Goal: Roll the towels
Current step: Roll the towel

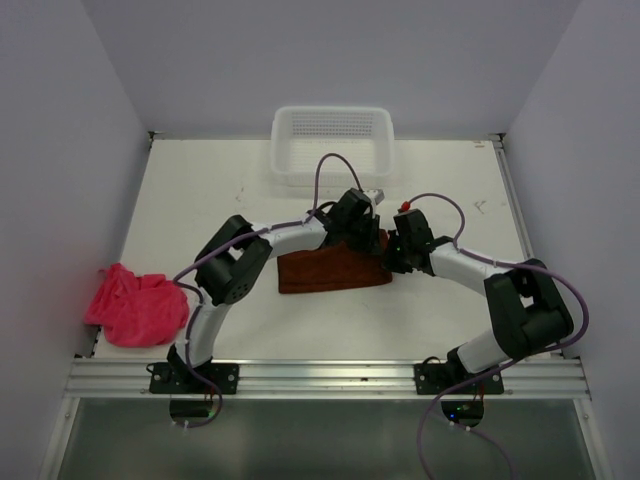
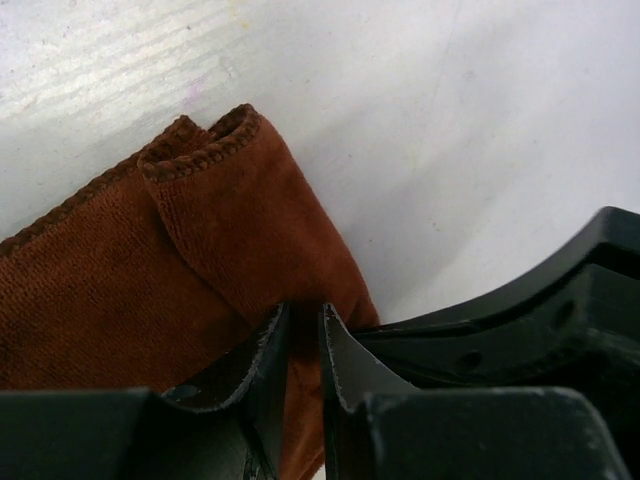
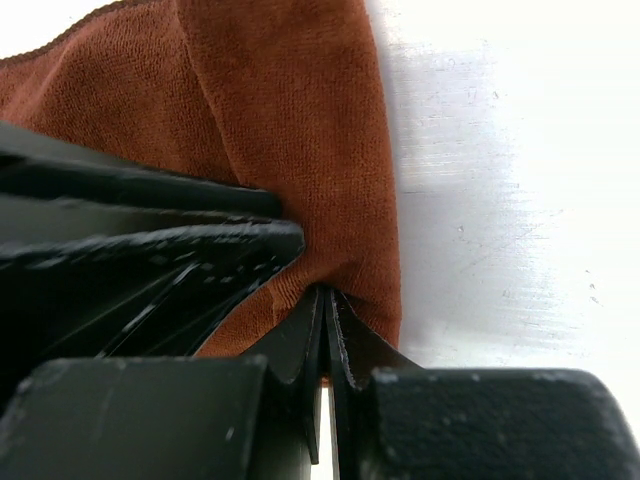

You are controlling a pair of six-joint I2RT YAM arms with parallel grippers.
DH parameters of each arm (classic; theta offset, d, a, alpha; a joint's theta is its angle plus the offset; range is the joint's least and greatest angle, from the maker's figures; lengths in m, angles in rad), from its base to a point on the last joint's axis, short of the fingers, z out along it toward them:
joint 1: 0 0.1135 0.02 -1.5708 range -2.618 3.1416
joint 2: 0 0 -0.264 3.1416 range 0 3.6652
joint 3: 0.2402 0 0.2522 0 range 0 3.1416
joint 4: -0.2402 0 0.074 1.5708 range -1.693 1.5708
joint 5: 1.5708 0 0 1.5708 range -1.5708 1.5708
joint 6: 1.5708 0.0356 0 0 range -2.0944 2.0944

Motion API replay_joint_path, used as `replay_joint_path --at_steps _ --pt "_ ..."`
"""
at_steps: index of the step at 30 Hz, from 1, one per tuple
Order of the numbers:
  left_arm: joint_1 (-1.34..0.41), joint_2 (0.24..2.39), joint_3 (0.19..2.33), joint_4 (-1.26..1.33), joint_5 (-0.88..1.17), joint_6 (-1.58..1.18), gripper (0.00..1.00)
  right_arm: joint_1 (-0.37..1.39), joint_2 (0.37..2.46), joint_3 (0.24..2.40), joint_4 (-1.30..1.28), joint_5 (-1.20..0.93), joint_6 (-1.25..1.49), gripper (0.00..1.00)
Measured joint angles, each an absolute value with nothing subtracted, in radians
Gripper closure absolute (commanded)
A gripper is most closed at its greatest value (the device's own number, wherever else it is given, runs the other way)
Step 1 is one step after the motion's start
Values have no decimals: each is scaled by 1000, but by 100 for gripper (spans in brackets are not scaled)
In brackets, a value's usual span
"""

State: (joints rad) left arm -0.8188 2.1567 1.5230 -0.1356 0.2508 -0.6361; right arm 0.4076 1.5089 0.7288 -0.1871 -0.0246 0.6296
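A brown towel [image 1: 325, 272] lies folded in the middle of the table, with its right end turned over. My left gripper [image 1: 362, 243] is shut on the towel's right end; in the left wrist view the cloth [image 2: 200, 250] sits pinched between the fingers [image 2: 270, 350]. My right gripper [image 1: 393, 257] is shut on the same right end beside it; in the right wrist view the towel [image 3: 290, 130] bunches at the closed tips [image 3: 327, 300]. A pink towel [image 1: 135, 304] lies crumpled at the table's left edge.
A white mesh basket [image 1: 333, 142] stands at the back middle of the table. White walls close in the left, right and back. A metal rail [image 1: 330, 378] runs along the near edge by the arm bases.
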Motion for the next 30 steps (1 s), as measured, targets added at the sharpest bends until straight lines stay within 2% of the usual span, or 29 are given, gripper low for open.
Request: replay_joint_path --at_steps 4,12,30 --pt "-818 2183 1515 -126 251 -637 80 408 1503 729 -193 -23 630 92" --pt "-818 2185 1512 -116 251 -643 80 410 1441 729 -248 -19 617 67" --pt "-819 2185 1512 -115 253 -643 80 410 1352 635 -273 -12 567 61"
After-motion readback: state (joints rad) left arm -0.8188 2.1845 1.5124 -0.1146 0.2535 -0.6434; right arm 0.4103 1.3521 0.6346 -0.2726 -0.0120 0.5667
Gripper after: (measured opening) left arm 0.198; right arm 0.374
